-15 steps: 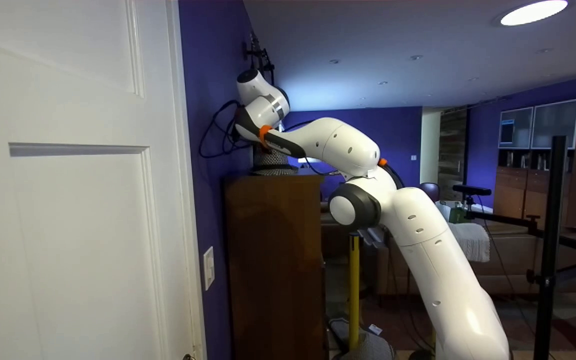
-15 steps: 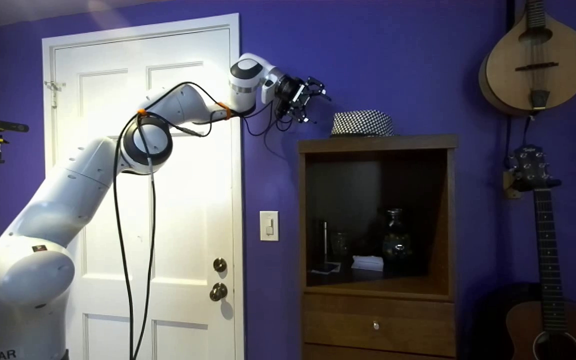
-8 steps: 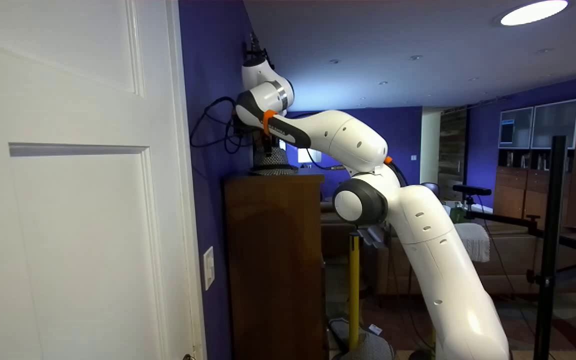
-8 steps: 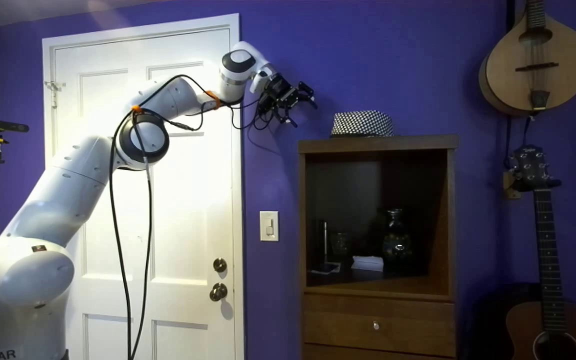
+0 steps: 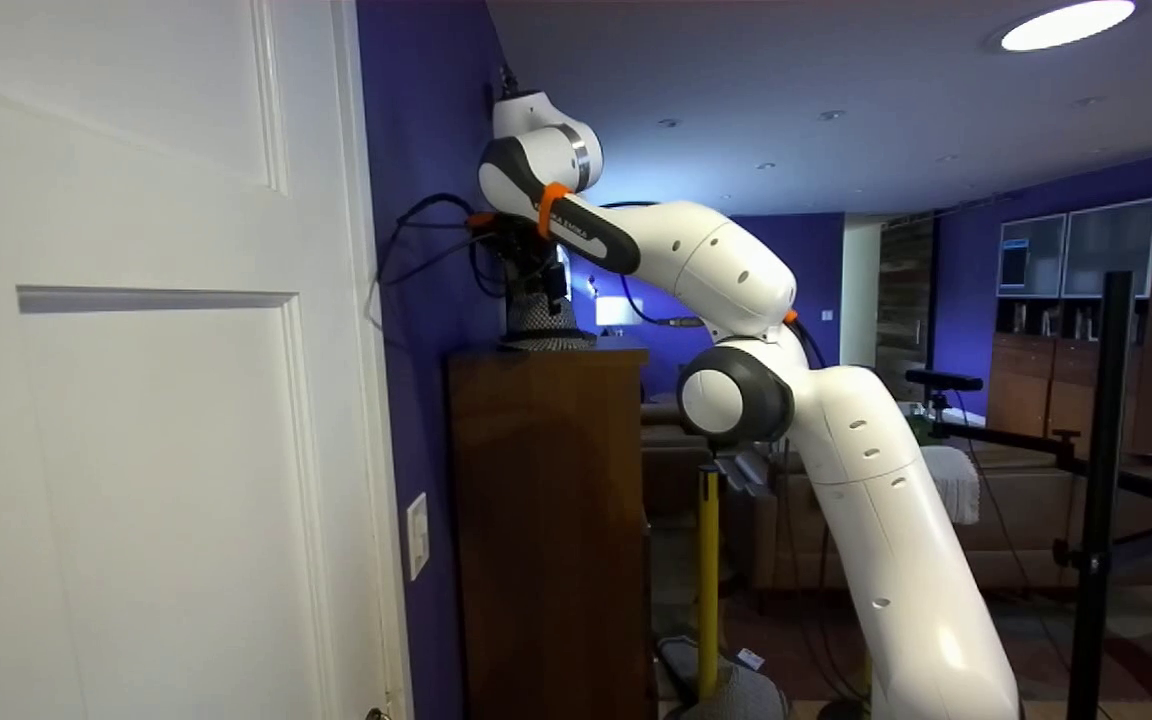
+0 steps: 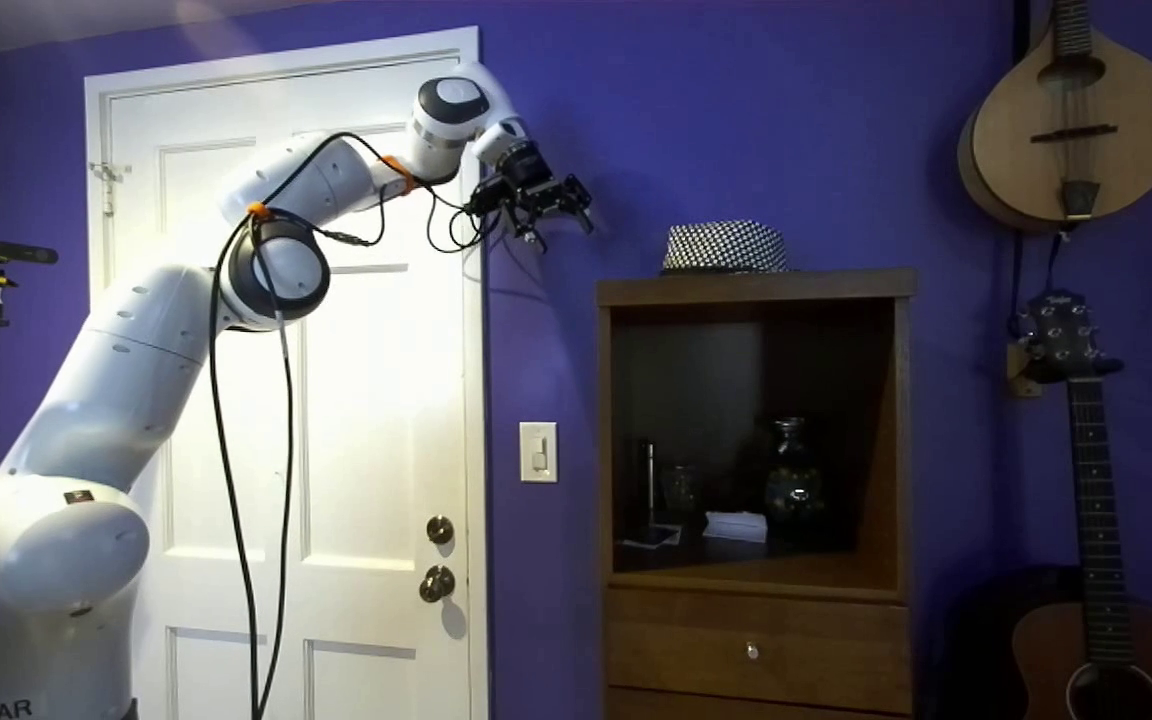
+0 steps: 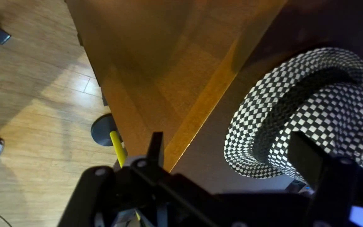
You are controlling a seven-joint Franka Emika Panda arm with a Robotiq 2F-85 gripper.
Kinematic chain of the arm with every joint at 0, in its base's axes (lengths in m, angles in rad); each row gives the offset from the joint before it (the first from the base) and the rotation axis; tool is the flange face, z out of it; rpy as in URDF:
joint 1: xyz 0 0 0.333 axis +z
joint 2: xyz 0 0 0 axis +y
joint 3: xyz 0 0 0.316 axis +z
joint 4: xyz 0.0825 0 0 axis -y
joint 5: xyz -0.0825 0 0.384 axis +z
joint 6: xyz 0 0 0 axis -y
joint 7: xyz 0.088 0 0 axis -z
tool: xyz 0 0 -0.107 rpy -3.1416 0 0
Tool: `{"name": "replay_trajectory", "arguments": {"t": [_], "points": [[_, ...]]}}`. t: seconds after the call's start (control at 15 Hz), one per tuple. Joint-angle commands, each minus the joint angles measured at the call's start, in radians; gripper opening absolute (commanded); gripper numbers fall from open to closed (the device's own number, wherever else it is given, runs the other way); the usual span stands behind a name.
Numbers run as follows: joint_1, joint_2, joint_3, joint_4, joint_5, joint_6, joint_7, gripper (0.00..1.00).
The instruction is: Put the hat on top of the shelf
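The hat [image 6: 724, 247] is round, with a black-and-white check and a dark band. It sits upright on the flat top of the dark brown shelf [image 6: 756, 288]. The hat [image 5: 542, 322] and shelf [image 5: 551, 520] also show in an exterior view, partly behind the arm. My gripper [image 6: 565, 232] is open and empty, above and to the side of the shelf, apart from the hat. In the wrist view the fingers [image 7: 227, 134] are wide apart. One overlaps the hat [image 7: 244, 132] in the picture; the other overlaps the side of the shelf [image 7: 169, 78].
A purple wall [image 6: 836, 150] stands behind the shelf. A white door [image 6: 376, 420] is behind the arm. A mandolin-like instrument [image 6: 1076, 130] and a guitar [image 6: 1091, 500] hang beside the shelf. A yellow post [image 5: 708, 580] stands near it. Cables [image 6: 221, 450] hang from the arm.
My open gripper has moved away from the hat and shelf, to the left in an exterior view, and its fingers tilt further down. The wrist has risen. The hat has not moved.
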Motion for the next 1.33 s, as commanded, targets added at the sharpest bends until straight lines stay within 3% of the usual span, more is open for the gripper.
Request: {"name": "replay_trajectory", "arguments": {"t": [0.0, 0.67, 0.73, 0.87, 0.93, 1.27], "points": [[-0.004, -0.009, 0.025, 0.029, 0.020, -0.027, -0.191, 1.00], [0.018, -0.020, 0.085, 0.053, 0.007, 0.065, -0.638, 1.00], [0.020, 0.059, 0.058, 0.199, 0.026, 0.019, -0.697, 1.00], [0.024, 0.052, 0.052, 0.197, 0.023, 0.042, -0.762, 1.00], [0.032, 0.001, 0.050, 0.110, 0.023, 0.093, -0.769, 1.00], [0.034, 0.013, 0.035, 0.118, 0.020, 0.110, -0.778, 1.00]]}}
